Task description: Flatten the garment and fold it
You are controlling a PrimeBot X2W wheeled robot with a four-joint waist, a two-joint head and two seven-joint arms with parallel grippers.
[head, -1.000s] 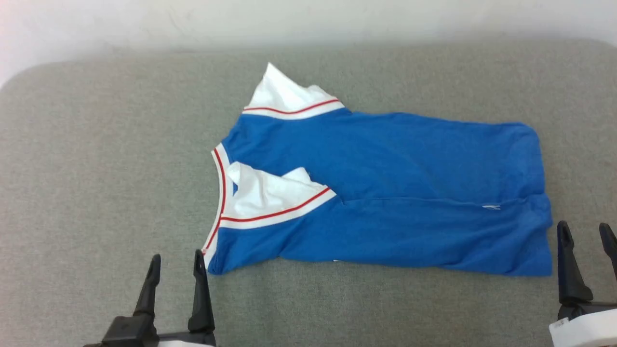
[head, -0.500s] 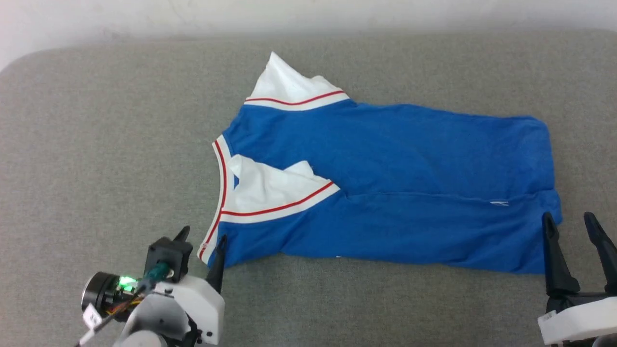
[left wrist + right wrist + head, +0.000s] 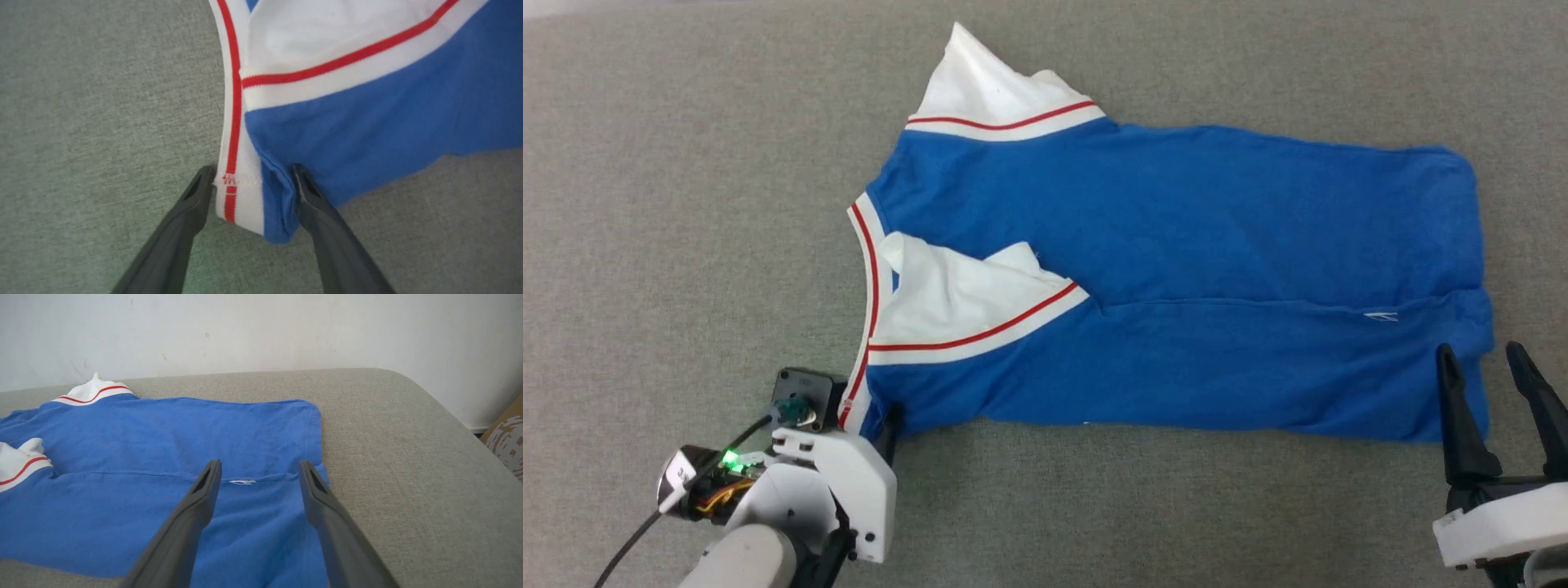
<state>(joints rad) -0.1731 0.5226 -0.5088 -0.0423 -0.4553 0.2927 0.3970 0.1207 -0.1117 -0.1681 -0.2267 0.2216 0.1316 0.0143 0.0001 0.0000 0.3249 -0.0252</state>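
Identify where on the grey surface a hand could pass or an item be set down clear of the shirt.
Free: the broad grey surface left of the garment, and the strip along its near edge between the grippers. Crowded: the collar corner that the open left gripper straddles, and the hem corner by the open right gripper.

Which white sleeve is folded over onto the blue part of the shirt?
The sleeve nearer the robot, lying on the blue body beside the neckline. The far sleeve instead sticks out past the shirt's edge onto the grey surface.
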